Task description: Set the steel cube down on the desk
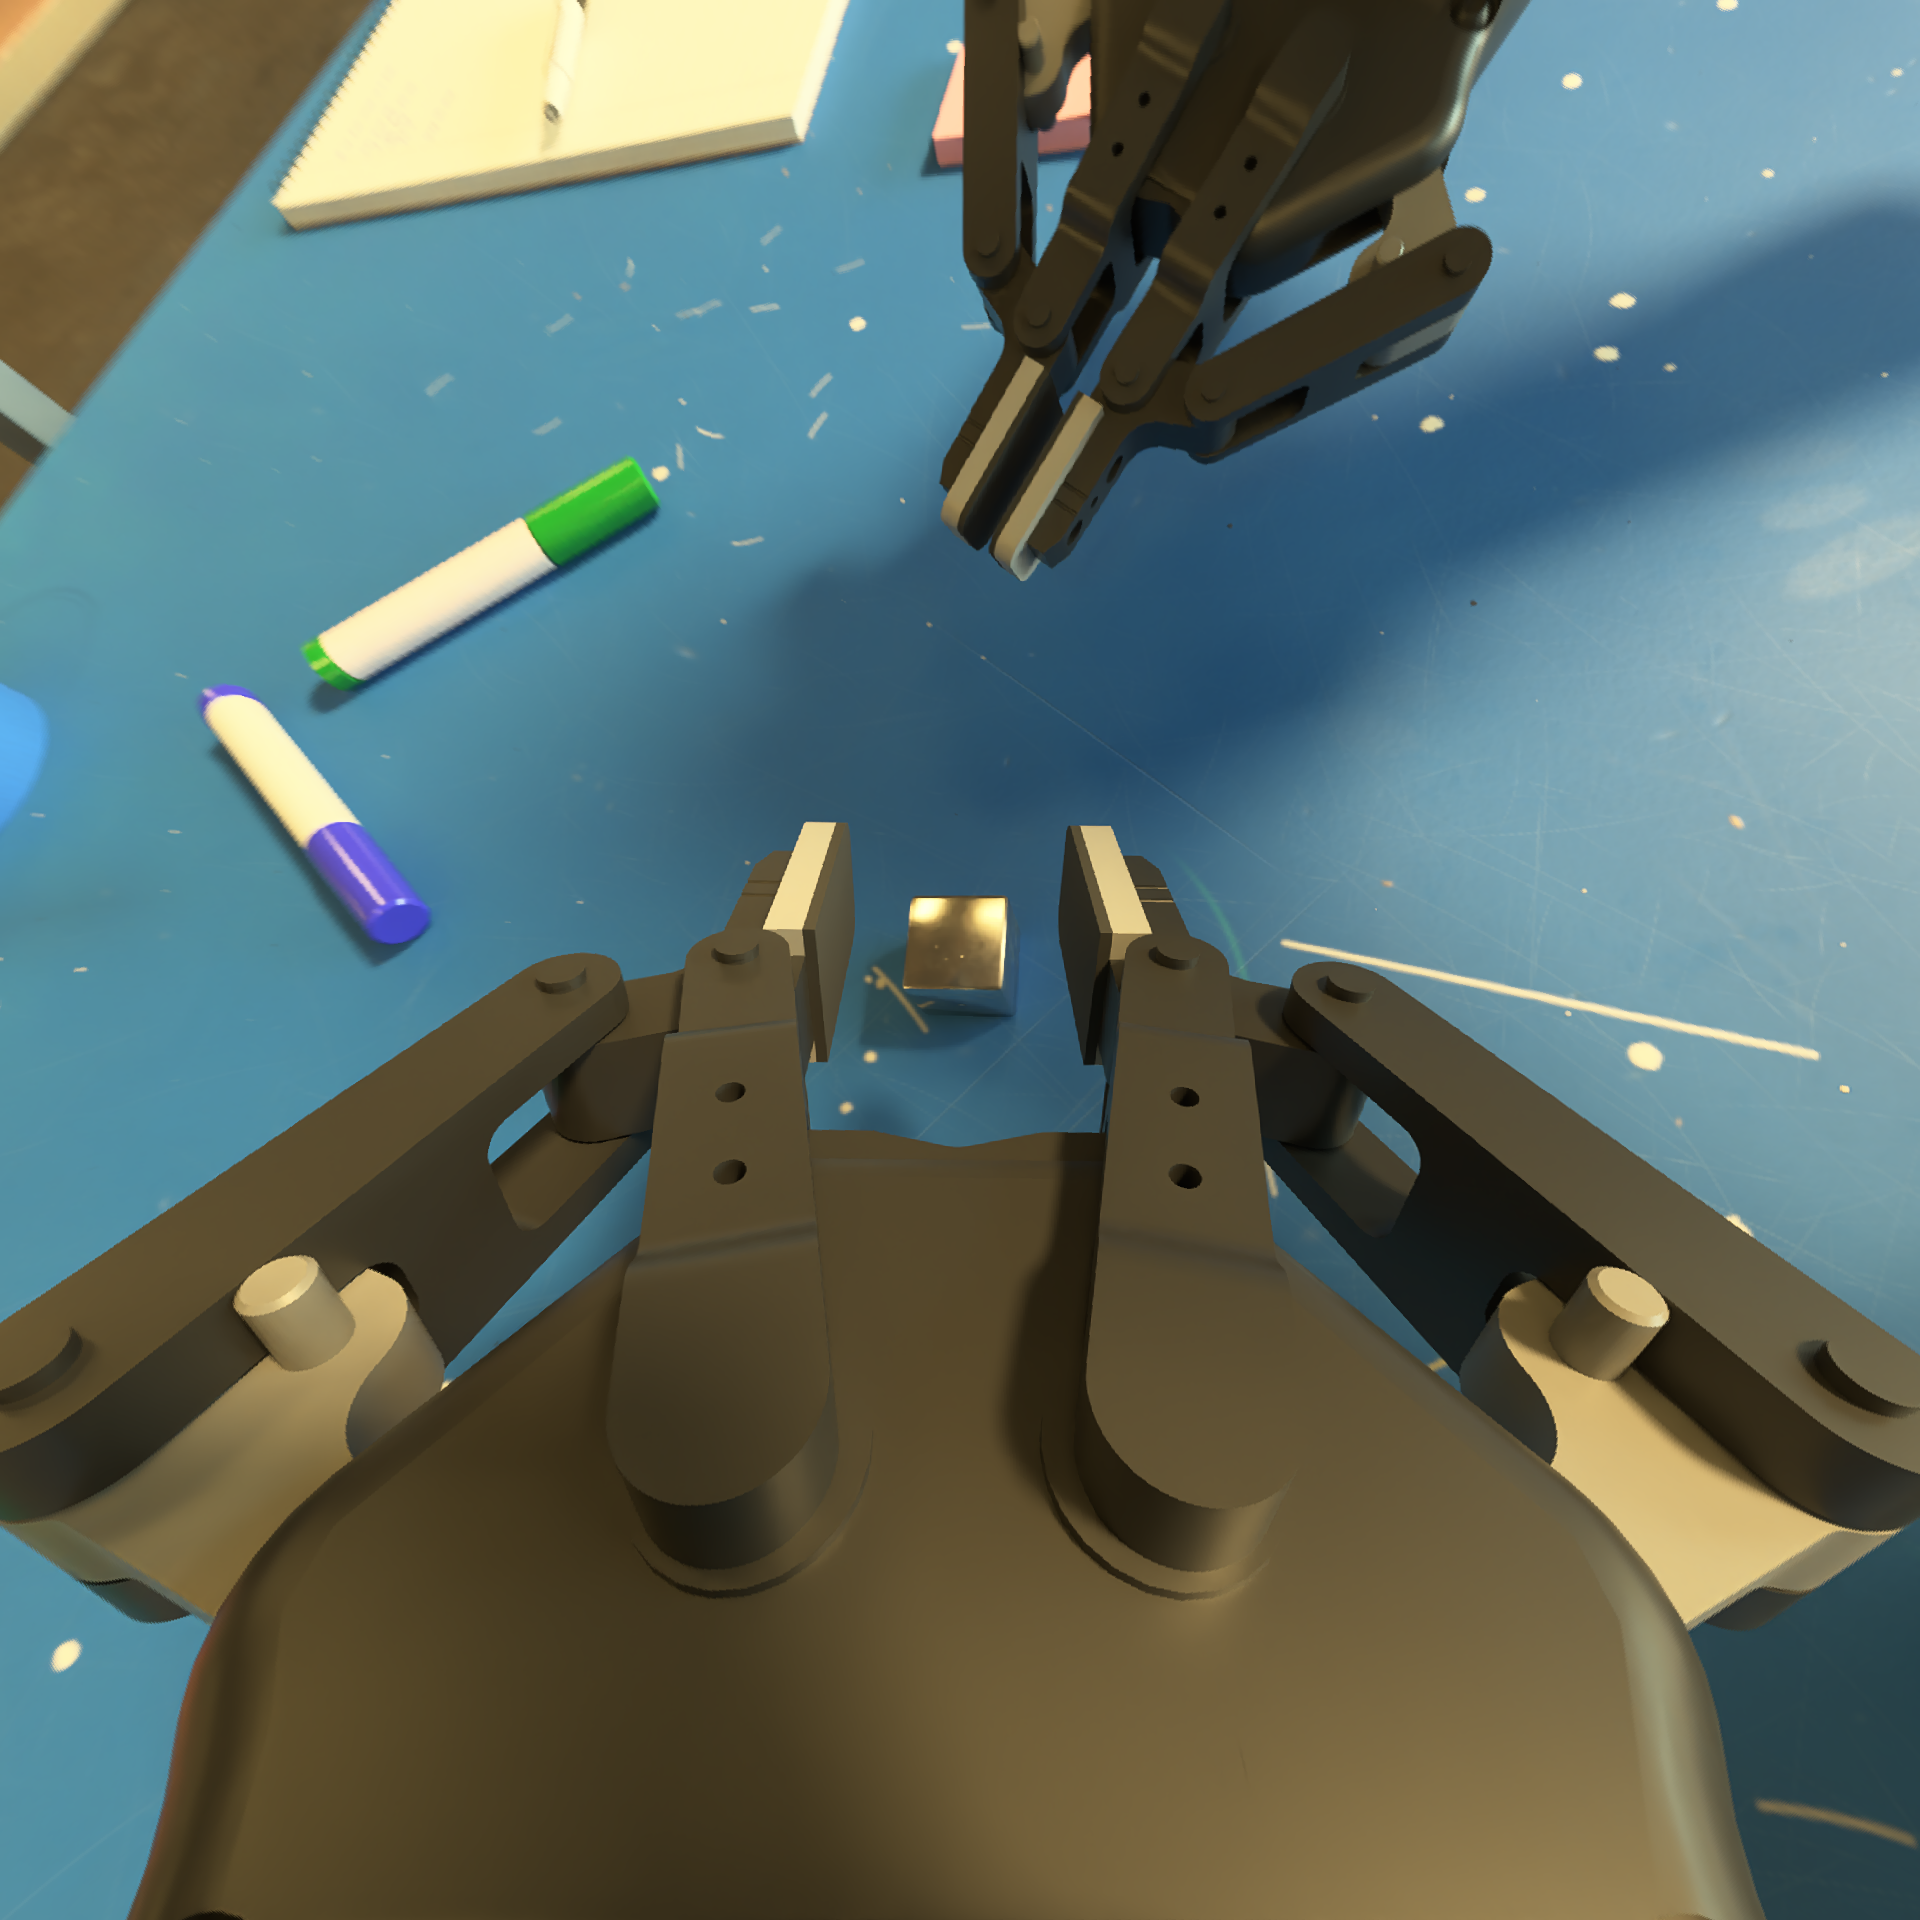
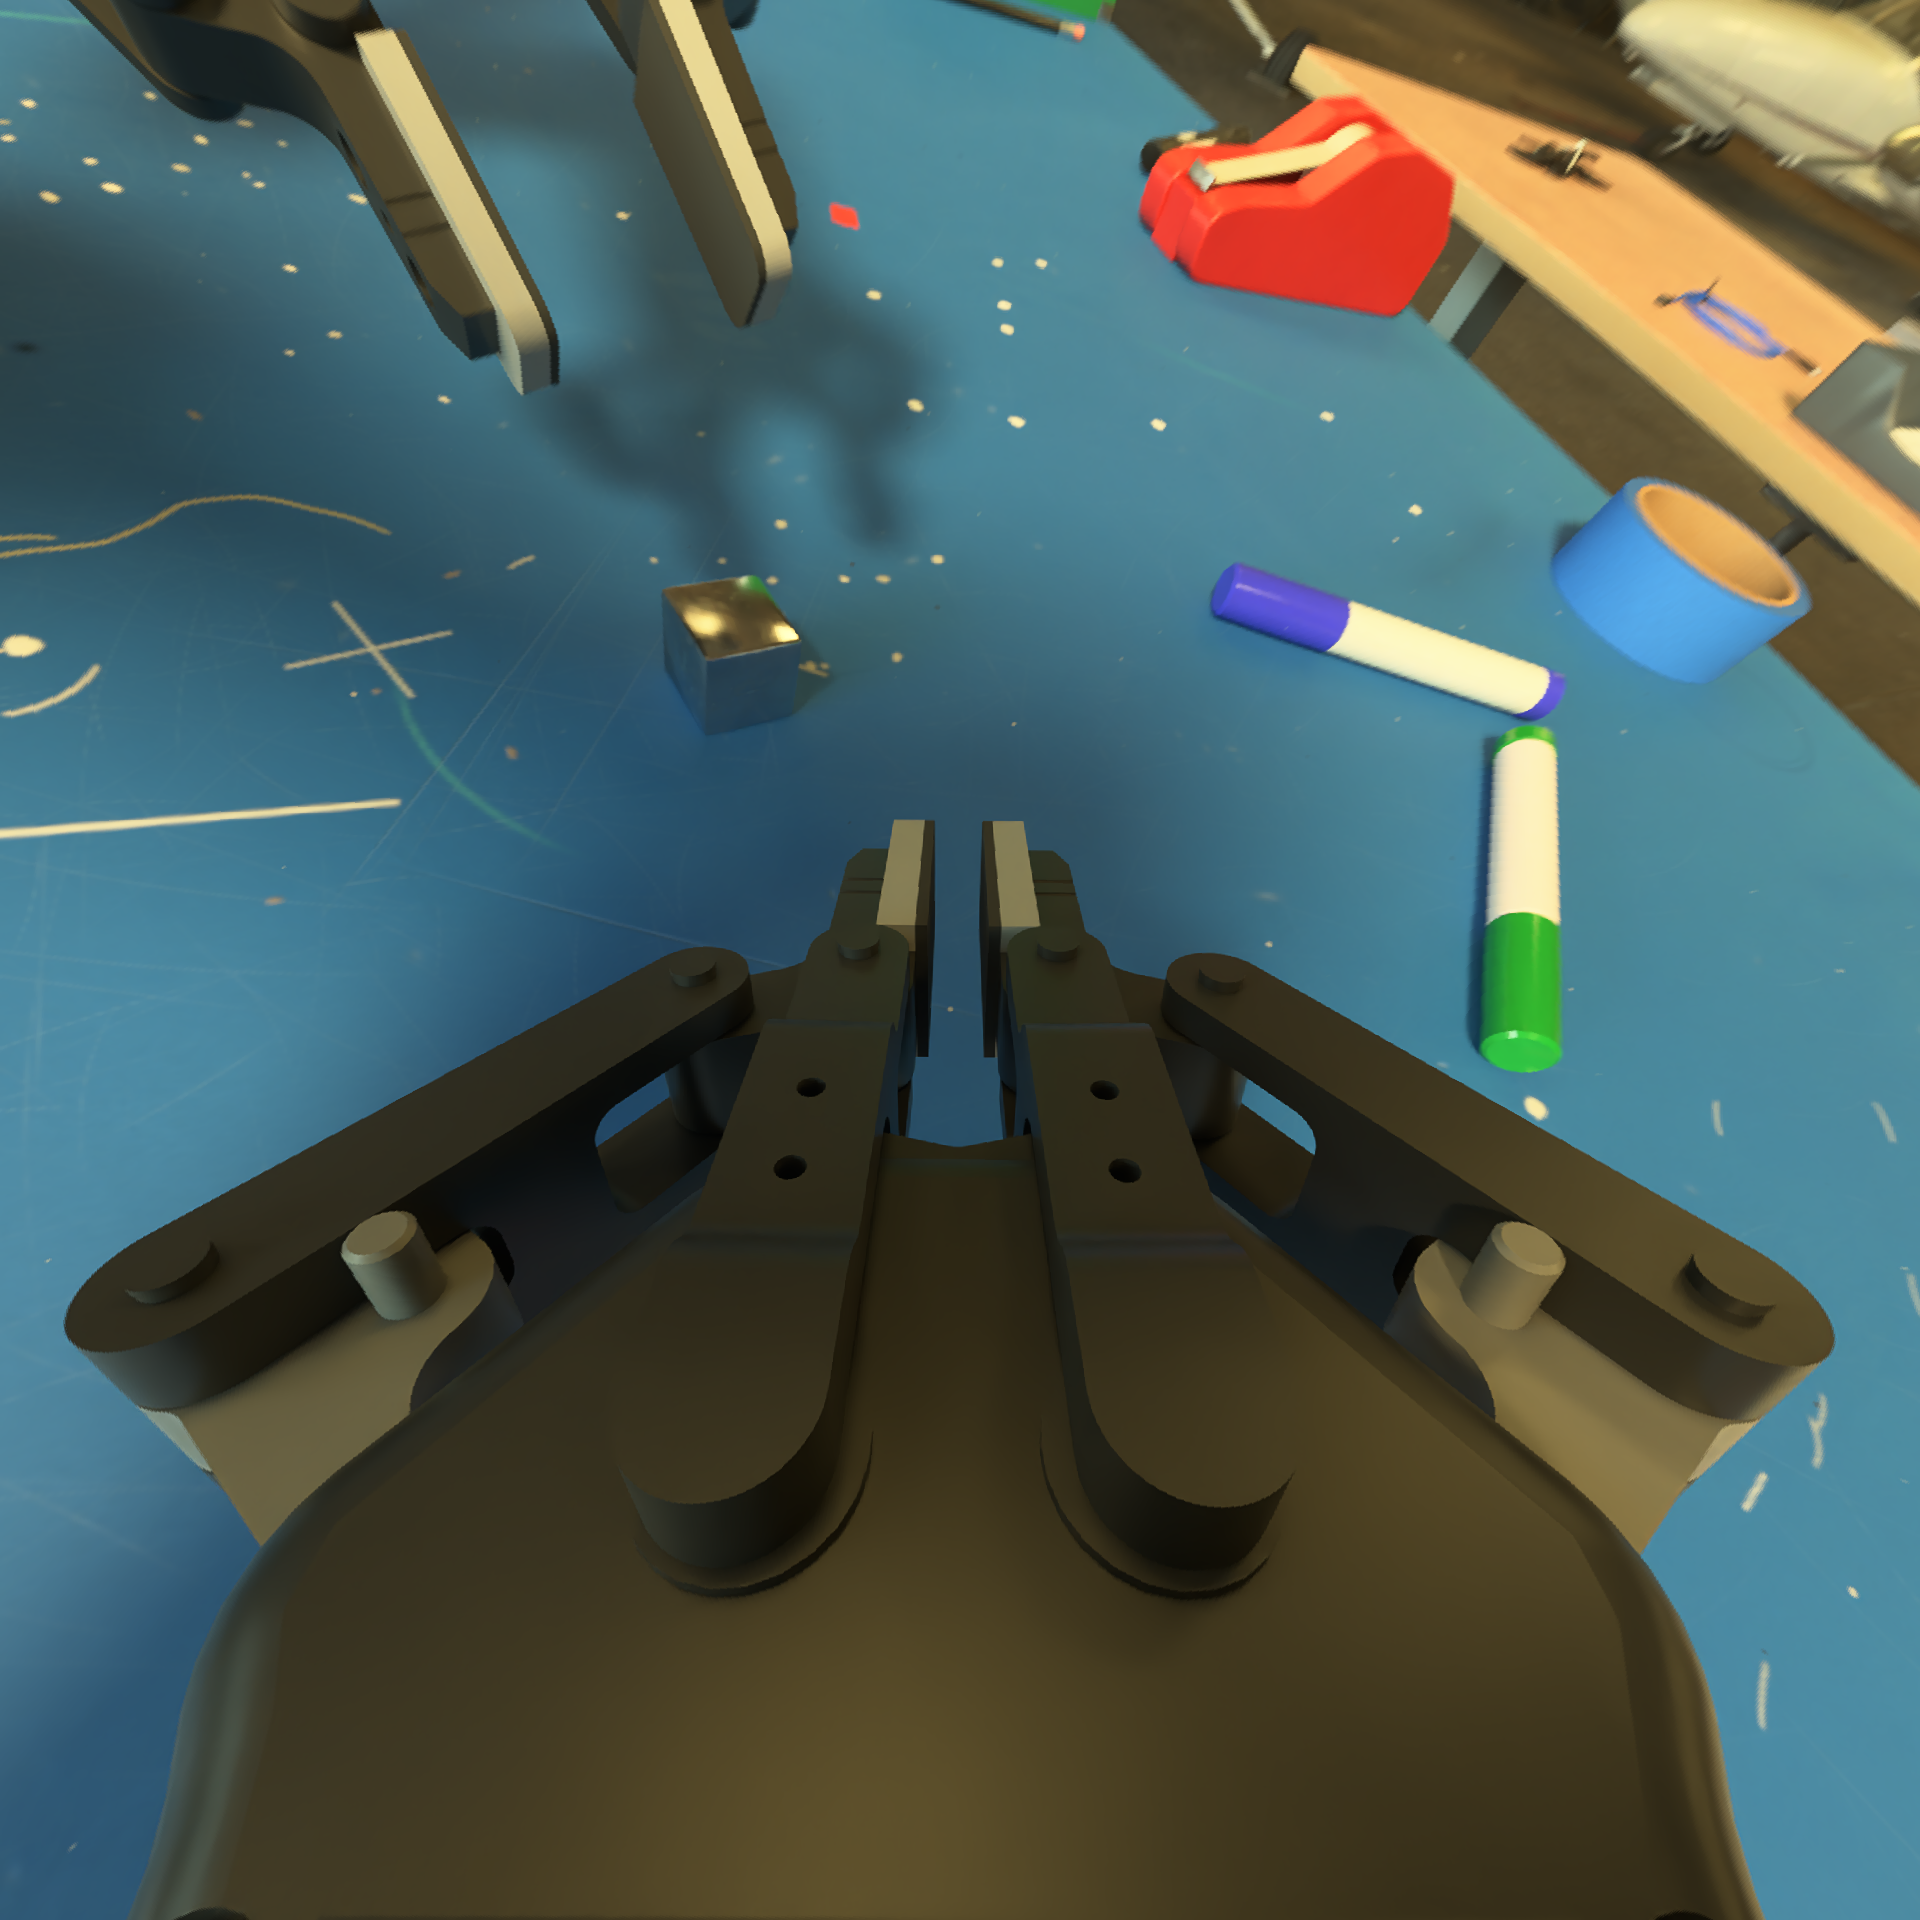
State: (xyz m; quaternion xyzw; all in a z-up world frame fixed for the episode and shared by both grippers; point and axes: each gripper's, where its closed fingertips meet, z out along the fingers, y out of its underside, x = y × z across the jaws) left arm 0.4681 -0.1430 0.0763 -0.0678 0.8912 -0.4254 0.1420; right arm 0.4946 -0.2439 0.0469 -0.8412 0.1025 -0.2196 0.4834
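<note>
The steel cube [image 1: 958,951] is small and shiny and rests on the blue desk [image 1: 1507,727]. In the left wrist view it lies below the gap between my left gripper's [image 1: 958,831] fingers, which are open and empty. The right wrist view shows the cube [image 2: 732,649] flat on the desk, with the left gripper [image 2: 639,332] raised above and beyond it, not touching. My right gripper [image 2: 958,831] is shut with a narrow slit between the pads, empty, hovering short of the cube. It also shows in the left wrist view [image 1: 995,545].
A green marker [image 2: 1522,899] and a purple marker [image 2: 1387,639] lie right of the cube. A blue tape roll [image 2: 1678,582] and red tape dispenser [image 2: 1309,208] stand near the desk's edge. A notepad [image 1: 561,104] with a pen and a pink block [image 1: 951,135] lie farther off.
</note>
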